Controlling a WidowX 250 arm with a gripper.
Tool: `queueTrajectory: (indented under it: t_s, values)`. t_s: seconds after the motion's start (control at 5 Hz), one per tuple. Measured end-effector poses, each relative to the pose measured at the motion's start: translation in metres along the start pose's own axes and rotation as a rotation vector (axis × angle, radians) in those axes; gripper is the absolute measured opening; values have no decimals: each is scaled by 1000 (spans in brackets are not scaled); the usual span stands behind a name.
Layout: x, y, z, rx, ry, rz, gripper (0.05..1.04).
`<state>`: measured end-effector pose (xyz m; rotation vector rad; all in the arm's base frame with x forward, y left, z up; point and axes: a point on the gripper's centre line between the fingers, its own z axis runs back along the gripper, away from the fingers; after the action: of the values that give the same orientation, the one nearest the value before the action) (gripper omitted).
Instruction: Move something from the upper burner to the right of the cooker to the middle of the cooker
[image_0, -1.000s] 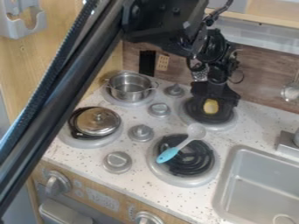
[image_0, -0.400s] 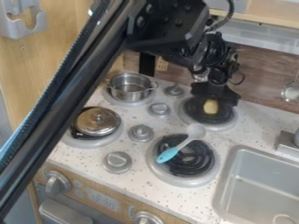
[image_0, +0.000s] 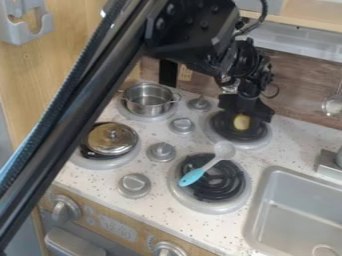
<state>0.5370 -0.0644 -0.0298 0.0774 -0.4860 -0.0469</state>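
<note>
Yellow item (image_0: 242, 122) vs. goal: move to mid-cooker not done; lift (if needed), carry + set-down left.
Mid knobs (image_0: 161, 152): approx. target area, prob. beside these; no yellow item there.
Upper R burner (image_0: 250, 144): item at/over it, w/ pickup unconfirmed.
Tool (image_0: 245, 114): item right at its lower end; can't tell if open, closed or gripping.

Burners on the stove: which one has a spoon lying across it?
The front-right burner, nearest the sink: only it has the blue-handled spoon across its coil.
</note>
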Motion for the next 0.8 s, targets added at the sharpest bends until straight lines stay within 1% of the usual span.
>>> queueTrajectory:
  t_s: [0.2,0.4,0.6,0.8]
  values:
    - [-4,19,30,22,6,-11,567]
    - [-17,28,49,12,54,8,567]
    - [-37,43,56,20,159,20,567]
    - [-54,51,59,46,265,30,567]
